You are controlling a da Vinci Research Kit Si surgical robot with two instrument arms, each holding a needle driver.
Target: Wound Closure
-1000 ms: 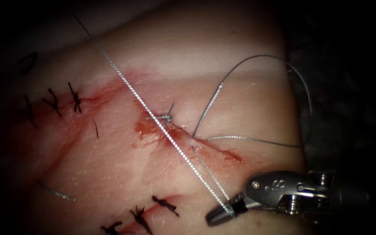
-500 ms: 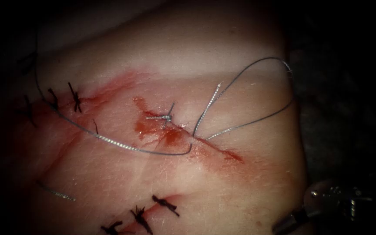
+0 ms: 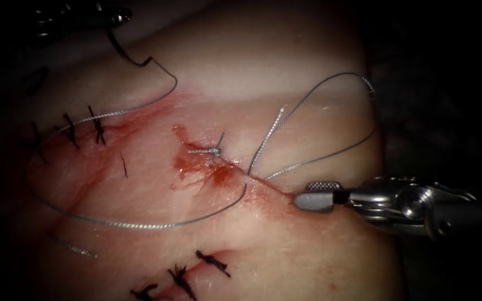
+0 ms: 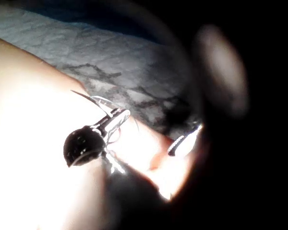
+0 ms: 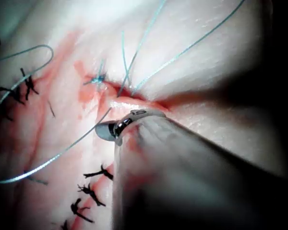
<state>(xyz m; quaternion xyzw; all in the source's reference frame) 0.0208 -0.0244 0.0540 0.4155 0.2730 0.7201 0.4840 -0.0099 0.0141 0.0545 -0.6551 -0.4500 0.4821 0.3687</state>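
Tissue (image 3: 285, 67) underneath, left hand (image 3: 111, 23) pinches the needle (image 3: 132, 58) clear of it; right hand (image 3: 313, 195) spread, empty, beside cut (image 3: 277, 189).

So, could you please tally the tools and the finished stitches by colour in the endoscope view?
Tools: 2 (left tool, what it holds unclear; right tool, jaws open, holding nothing)
Dark stitches: 6 (three at upper left, three at the bottom)
Grey knotted stitch: 1
Total: 9
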